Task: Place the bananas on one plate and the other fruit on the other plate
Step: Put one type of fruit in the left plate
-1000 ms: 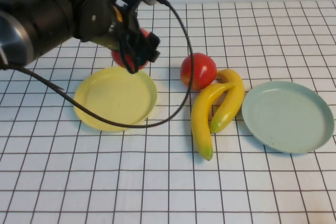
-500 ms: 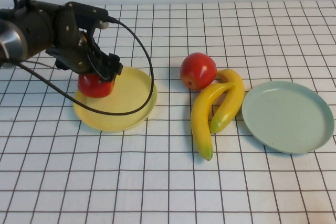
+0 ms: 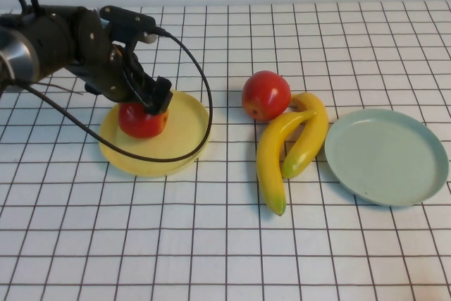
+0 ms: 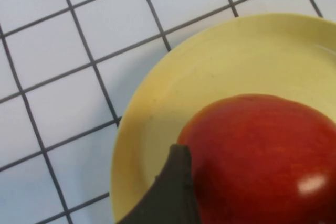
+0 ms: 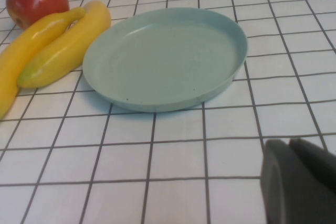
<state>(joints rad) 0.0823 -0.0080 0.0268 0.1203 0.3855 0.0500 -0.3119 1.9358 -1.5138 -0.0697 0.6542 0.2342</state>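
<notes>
One red fruit (image 3: 143, 120) rests on the left half of the yellow plate (image 3: 180, 139). My left gripper (image 3: 149, 100) stands over it, open, its fingers either side of the fruit. In the left wrist view one dark finger (image 4: 176, 187) lies beside the fruit (image 4: 262, 156) on the plate (image 4: 157, 108). The second red fruit (image 3: 266, 94) sits mid-table, touching two bananas (image 3: 272, 163) (image 3: 311, 134). The pale blue-green plate (image 3: 386, 156) lies bare to their right. My right gripper (image 5: 287, 145) is shut, low over the table near that plate (image 5: 163, 56), and out of the high view.
The left arm's black cable (image 3: 201, 135) loops over the yellow plate's front rim. A white cloth with a dark grid (image 3: 225, 244) covers the table, and a pale wall runs along the far edge.
My left gripper came down from behind the yellow plate with the red fruit, set it on the plate and shifted slightly right. Its jaws have widened. The right side has not moved.
</notes>
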